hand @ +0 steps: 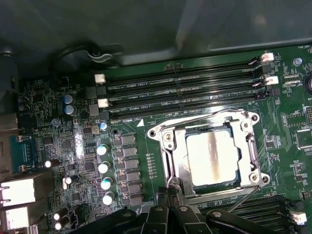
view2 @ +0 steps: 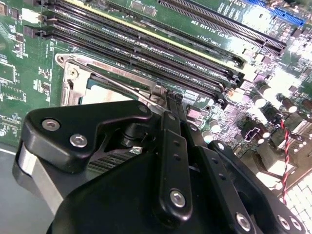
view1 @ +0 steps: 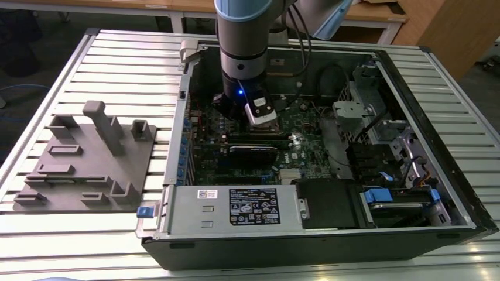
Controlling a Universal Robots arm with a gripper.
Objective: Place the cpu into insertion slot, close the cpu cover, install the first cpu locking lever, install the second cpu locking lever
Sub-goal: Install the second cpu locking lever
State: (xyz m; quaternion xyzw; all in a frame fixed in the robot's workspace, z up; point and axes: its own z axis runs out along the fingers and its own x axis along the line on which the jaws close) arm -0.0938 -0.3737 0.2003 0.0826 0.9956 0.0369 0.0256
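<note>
In the first wrist view the cpu (hand: 213,158), silver-grey and square, lies in the insertion slot (hand: 156,132). The cpu cover (hand: 178,163) is down flat around it. One thin wire locking lever (hand: 195,120) runs along the socket edge beside the memory slots. Another (hand: 242,198) slants off the socket's corner towards my fingers. My gripper (hand: 171,187) is shut, its black fingertips together at the socket's edge. In the second wrist view the gripper (view2: 170,100) meets the end of a lever (view2: 122,80) above the cover (view2: 68,90). The exterior view has the gripper (view1: 262,117) low over the motherboard.
Long memory slots (hand: 185,92) run beside the socket, and silver capacitors (hand: 102,168) stand on its other side. The open computer case (view1: 437,117) has tall walls, a drive cage and a power supply (view1: 234,208). A grey fixture plate (view1: 86,158) lies on the slatted table (view1: 117,64).
</note>
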